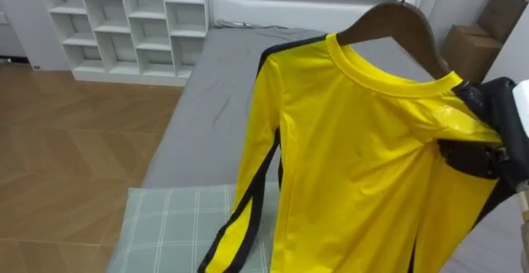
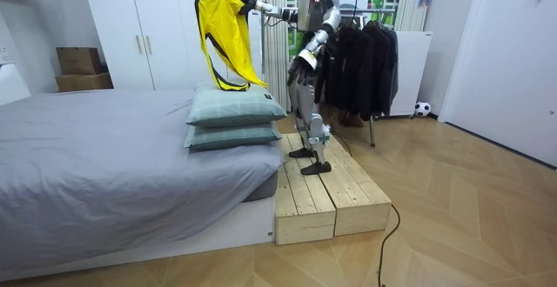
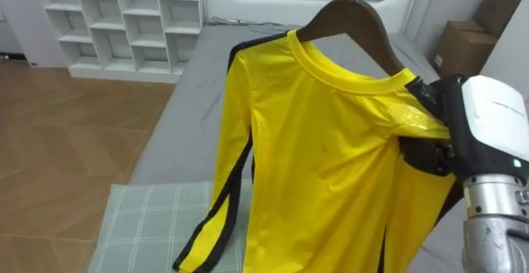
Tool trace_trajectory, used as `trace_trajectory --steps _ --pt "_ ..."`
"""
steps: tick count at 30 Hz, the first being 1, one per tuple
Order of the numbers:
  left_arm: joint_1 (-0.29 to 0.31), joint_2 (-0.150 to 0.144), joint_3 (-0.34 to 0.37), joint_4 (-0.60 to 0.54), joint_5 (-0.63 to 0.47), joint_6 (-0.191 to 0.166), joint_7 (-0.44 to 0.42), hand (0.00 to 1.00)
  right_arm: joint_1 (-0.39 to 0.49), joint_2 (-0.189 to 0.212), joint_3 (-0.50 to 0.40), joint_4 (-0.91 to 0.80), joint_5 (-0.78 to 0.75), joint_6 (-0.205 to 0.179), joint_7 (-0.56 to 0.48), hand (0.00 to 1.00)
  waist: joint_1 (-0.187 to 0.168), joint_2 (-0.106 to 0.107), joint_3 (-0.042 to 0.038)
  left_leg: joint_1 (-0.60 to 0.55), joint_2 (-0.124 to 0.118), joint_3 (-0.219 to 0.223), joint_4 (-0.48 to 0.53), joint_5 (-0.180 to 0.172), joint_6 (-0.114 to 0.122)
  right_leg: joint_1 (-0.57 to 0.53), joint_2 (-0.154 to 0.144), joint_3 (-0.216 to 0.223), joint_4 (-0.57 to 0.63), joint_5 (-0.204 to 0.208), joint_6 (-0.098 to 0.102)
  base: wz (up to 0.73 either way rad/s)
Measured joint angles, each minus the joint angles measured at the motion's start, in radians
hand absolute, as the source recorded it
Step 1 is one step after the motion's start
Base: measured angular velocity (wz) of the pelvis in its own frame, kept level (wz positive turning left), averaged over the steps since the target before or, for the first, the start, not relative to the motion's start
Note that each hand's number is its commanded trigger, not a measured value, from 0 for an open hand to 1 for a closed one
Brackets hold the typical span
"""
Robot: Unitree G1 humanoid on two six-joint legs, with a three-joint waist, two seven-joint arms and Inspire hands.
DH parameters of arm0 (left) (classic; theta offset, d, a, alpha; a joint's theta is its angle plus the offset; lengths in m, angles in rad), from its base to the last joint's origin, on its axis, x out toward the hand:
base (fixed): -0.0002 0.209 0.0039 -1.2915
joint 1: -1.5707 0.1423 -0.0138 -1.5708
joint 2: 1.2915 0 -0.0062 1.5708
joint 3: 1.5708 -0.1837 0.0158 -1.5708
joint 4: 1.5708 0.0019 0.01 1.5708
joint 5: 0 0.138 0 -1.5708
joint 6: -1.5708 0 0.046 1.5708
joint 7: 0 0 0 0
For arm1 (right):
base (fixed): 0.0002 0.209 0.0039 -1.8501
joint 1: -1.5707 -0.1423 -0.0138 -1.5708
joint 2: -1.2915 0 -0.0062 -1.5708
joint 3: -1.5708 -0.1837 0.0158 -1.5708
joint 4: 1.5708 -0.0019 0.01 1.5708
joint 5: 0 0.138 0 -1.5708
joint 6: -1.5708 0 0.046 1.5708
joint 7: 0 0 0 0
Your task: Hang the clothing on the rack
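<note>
Bed and white shelf lie beyond the work, with a checked pillow at 7 o'clock in the eye views. A yellow shirt with black sleeve stripes is already on a wooden hanger and held in the air over the pillow, tilted, its hook at 12 o'clock. The right robot hand, at 3 o'clock of the shirt, is clenched on the shirt's shoulder where it lies over the hanger's arm. In the room view the robot stands on a wooden platform beside the bed. The left robot hand hangs by its body; it is released.

I judge this to be the carrying step: the shirt is on its hanger but not yet hung. Dark clothes hang on a rail at the robot's 3 o'clock in the room view. The next move calls for turning that way, levelling the hanger, lifting its hook over the rail, and letting go only once it has caught.
</note>
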Motion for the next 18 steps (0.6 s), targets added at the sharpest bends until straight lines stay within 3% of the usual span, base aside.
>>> trace_trajectory --steps 6,9,14,18 --pt "0.040 0.000 0.010 0.062 0.000 0.002 0.047 0.00 0.025 -0.002 -0.007 -0.077 0.002 0.007 -0.001 1.00 0.001 0.009 -0.0065 -0.001 0.000 0.001 -0.003 0.000 0.000 -0.008 0.000 0.002 0.001 0.000 0.000 -0.01" --pt "0.046 0.002 0.026 0.159 -0.023 -0.004 0.048 0.00 0.025 -0.015 -0.007 -0.097 0.027 0.008 -0.001 1.00 0.015 0.012 -0.0088 0.001 0.000 0.011 -0.005 0.000 0.000 -0.006 0.000 0.015 0.002 -0.003 0.000 -0.09" --pt "0.073 0.002 0.049 0.322 -0.039 -0.002 0.022 0.00 0.039 -0.024 -0.008 -0.098 0.039 0.013 -0.002 1.00 0.017 -0.005 -0.0061 0.003 0.001 0.012 -0.011 0.000 0.000 -0.008 0.001 0.020 0.001 -0.004 0.001 -0.02" --pt "0.101 0.003 0.048 0.431 -0.037 0.007 -0.082 0.00 0.039 -0.024 -0.013 -0.122 0.039 0.021 0.007 1.00 0.016 -0.015 0.0002 0.003 0.000 0.013 -0.014 0.000 0.000 -0.009 0.001 0.022 0.000 -0.004 0.001 0.00"
